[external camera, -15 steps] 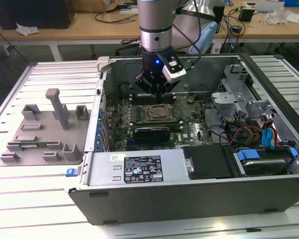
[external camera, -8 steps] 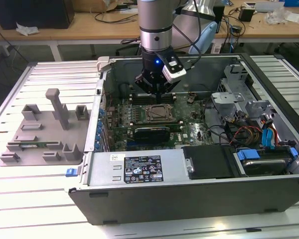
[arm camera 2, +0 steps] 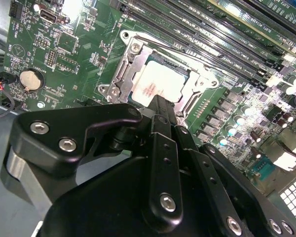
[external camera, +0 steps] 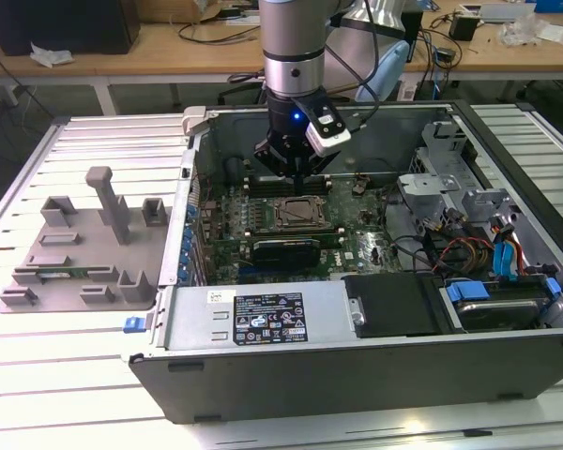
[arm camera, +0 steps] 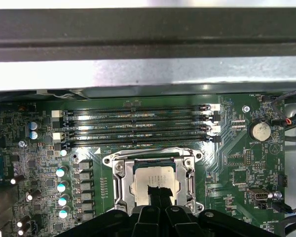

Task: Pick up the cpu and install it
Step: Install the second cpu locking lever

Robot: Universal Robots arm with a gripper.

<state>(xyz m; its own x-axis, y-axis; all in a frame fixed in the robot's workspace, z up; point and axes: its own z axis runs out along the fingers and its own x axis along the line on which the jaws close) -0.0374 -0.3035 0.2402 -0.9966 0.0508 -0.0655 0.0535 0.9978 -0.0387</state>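
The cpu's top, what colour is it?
Shiny silver on the cpu, seated in the silver socket frame; clearest in the second wrist view.

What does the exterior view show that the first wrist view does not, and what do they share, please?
The exterior view alone takes in the whole open computer case, the grey parts tray on the exterior view's left, and the arm above the gripper. The first wrist view gives a closer look at the silver cpu lying inside the socket frame. Both show the motherboard and its memory slots.
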